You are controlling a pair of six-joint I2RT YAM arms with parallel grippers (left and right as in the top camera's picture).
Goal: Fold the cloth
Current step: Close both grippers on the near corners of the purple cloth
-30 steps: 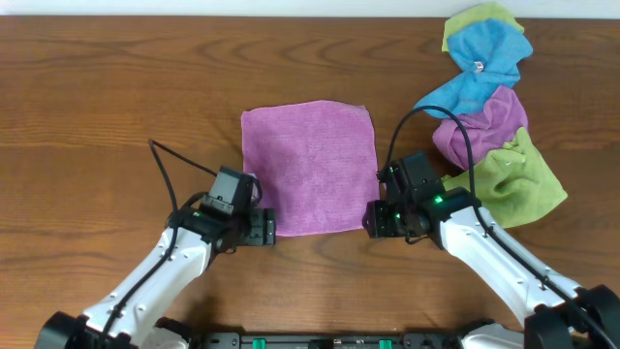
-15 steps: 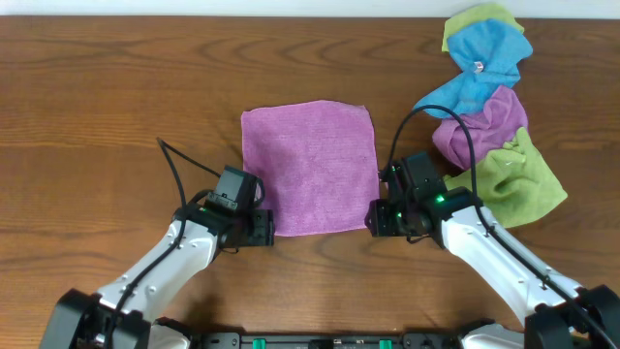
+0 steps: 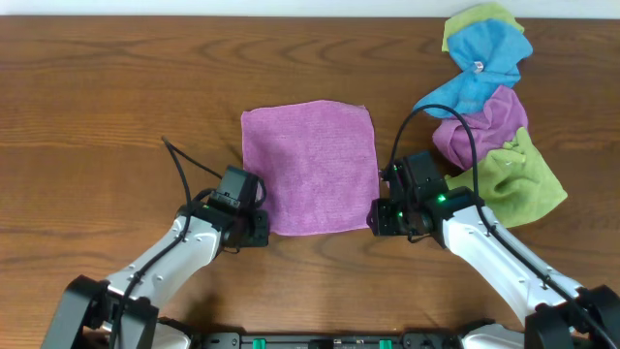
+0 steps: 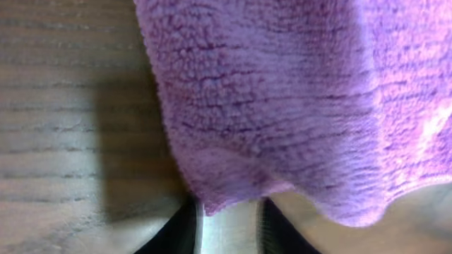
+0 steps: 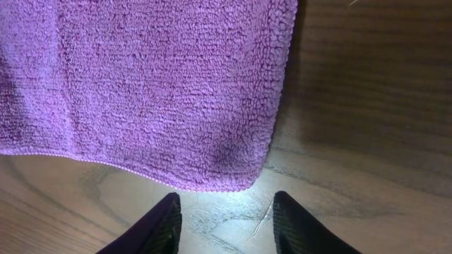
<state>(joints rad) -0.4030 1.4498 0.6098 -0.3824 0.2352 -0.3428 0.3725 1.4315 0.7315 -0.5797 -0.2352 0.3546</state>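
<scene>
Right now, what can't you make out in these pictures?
- Left wrist view: the left gripper is blurred and cut off by the bottom edge; whether it pinches the cloth is unclear.
- Right wrist view: the right gripper is open, finger bases cropped by the bottom edge.
- Overhead: the heaped cloths overlap, so their count is unclear.

left arm (image 3: 160, 267): white links, stretched in from the near-left edge
left gripper (image 4: 229, 234): black fingers, jaws slightly apart
right arm (image 3: 494, 247): white links, angled in from near-right
right gripper (image 5: 224, 224): black fingers partly open
</scene>
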